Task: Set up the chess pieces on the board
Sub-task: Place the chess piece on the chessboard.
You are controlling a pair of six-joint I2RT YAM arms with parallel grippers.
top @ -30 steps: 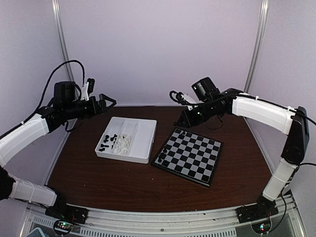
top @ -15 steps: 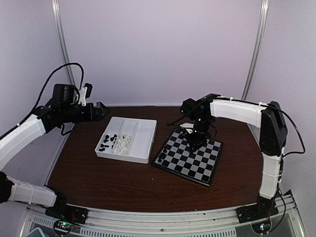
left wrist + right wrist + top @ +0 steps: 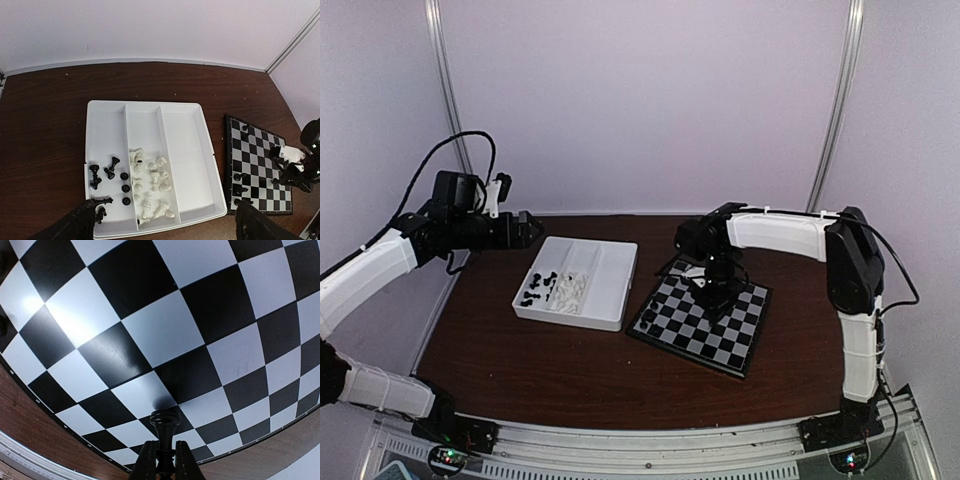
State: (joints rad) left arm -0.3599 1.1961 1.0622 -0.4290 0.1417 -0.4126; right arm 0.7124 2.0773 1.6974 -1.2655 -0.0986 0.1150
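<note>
Top, left wrist and right wrist views of the chess set-up. The board (image 3: 700, 315) lies flat on the brown table (image 3: 570, 370), turned so that one corner points toward the arm bases.

The right arm (image 3: 790, 232) reaches in from the board's right side. The right jaws hang over the near half of the board, pressed together on a black piece (image 3: 164, 426). In the right wrist view this piece stands out straight between the two fingers (image 3: 146, 460). Its rounded end is close above the squares and casts a soft shadow there. Whether it touches the surface cannot be judged.

A few other black pieces (image 3: 238, 190) stand on the board along the edge facing the tray. Two more (image 3: 244, 132) stand at the far end of that edge.

The white divided tray (image 3: 620, 262) sits just beside the board, on its left. The white pieces (image 3: 150, 185) lie jumbled in the tray's middle compartment. The loose black pieces (image 3: 107, 175) lie in the compartment farthest from the board.

The left jaws are spread wide and hold nothing. They are raised above the table, well apart from the board, beyond the tray's far left corner.
</note>
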